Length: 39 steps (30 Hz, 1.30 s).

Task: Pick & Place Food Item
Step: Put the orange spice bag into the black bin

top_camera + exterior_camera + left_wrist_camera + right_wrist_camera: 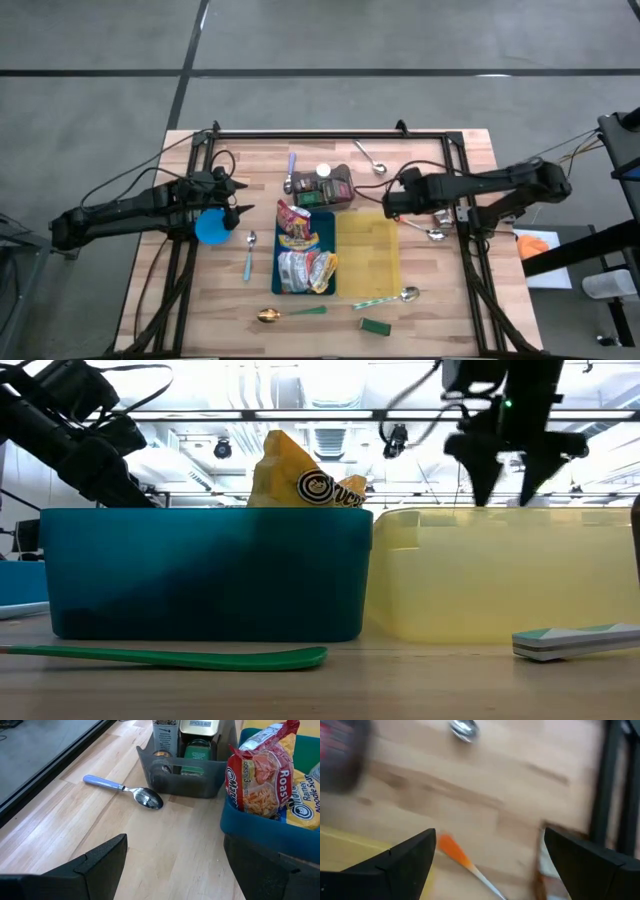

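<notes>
Food packets [303, 250] lie in the blue bin [326, 228] at the table's [440, 310] centre; a red noodle bag [262, 775] stands tilted against the bin's wall, a yellow packet [300, 482] showing above its rim. Just beside it sits the yellow bin [368, 262], holding nothing I can see. My left gripper [240, 209] hovers beside the blue bin over a blue cup [211, 227], fingers [95, 865] spread apart and holding nothing. My right gripper [384, 203] hangs over the yellow bin's far edge, fingers [405, 860] equally apart. A dark spice caddy [187, 762] stands behind the blue bin, a blue-handled spoon [125, 791] beside it. A green spoon [170, 655] lies nearer the table's front.
</notes>
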Tool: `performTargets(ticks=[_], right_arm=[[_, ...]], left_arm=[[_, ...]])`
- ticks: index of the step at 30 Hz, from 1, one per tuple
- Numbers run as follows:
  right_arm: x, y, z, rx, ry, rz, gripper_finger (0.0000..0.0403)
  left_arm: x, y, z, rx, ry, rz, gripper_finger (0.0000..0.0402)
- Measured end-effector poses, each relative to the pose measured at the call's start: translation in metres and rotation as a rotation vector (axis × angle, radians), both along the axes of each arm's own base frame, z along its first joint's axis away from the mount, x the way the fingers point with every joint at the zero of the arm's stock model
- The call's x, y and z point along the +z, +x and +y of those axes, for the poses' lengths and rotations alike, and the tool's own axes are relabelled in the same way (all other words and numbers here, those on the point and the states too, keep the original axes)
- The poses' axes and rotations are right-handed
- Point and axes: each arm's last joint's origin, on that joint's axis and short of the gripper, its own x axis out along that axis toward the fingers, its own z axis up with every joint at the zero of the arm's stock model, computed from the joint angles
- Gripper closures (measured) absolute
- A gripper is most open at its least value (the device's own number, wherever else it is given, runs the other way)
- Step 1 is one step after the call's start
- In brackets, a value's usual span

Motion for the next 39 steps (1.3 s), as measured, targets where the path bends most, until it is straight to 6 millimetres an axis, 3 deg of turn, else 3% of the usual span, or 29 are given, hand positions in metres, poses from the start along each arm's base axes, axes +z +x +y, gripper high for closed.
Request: performTargets(ticks=[9, 17, 26, 39], right_arm=[[-0.043, -0.002, 0.005, -0.202, 0.126, 0.333, 0.0091], [-0.075, 0.003, 0.01, -0.25, 0.17, 0.483, 0.0126], [-0.09, -0.01, 0.019, -0.265, 0.204, 0.459, 0.0126], [-0.072, -0.025, 0.017, -0.28, 0.189, 0.337, 0.0126]], left_arm=[[0.0, 0.0, 0.0, 0.0, 0.0, 0.0, 0.0066], [0.0, 0.0, 0.0, 0.0, 0.0, 0.0, 0.0066], [0.0, 0.0, 0.0, 0.0, 0.0, -0.001, 0.0066], [0.0, 0.0, 0.0, 0.0, 0.001, -0.001, 0.0066]])
